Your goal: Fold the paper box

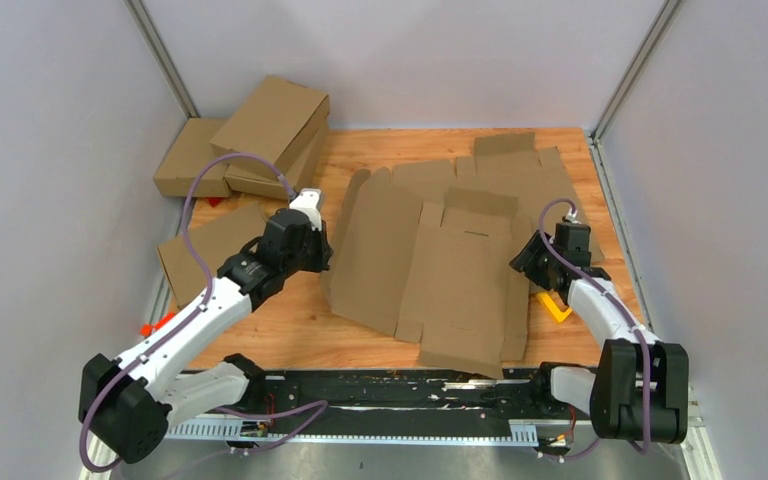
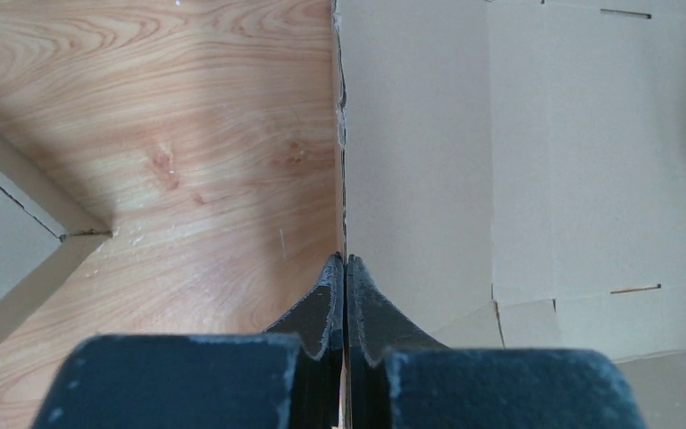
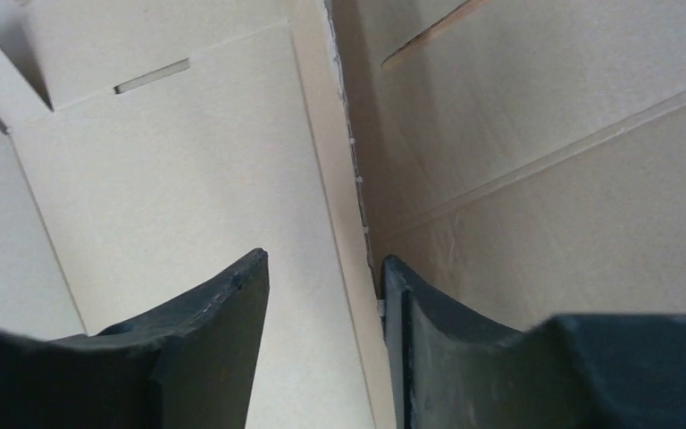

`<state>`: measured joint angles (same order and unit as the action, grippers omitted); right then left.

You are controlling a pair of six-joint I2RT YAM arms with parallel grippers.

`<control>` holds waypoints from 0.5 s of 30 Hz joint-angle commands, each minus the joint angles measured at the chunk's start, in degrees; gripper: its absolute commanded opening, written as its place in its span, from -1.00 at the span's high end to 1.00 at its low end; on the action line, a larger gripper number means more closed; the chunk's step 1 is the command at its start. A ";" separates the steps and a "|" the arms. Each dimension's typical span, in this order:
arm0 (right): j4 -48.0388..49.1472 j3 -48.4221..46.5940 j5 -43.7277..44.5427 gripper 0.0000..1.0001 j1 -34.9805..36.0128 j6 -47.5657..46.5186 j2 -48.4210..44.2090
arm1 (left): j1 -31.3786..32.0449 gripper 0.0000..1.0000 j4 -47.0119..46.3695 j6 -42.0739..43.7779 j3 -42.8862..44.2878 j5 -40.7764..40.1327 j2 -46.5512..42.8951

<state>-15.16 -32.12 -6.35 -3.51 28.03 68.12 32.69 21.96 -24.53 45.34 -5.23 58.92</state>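
Bright, even light; blurred near foregrounds.

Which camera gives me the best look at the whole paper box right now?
The top view: it alone shows the whole unfolded paper box. The left wrist view shows only some panels and its left edge, pinched in the left tool; the right wrist view shows just a slotted panel and an edge at the open right tool.
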 commanded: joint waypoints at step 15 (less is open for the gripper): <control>0.74 0.65 -4.19 0.52 -0.23 -1.46 -1.52 | -7.68 0.23 -5.77 -5.64 -7.84 6.89 3.76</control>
<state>-15.44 -31.64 -9.56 -3.73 27.09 67.46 25.71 19.00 -28.88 38.87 0.54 61.87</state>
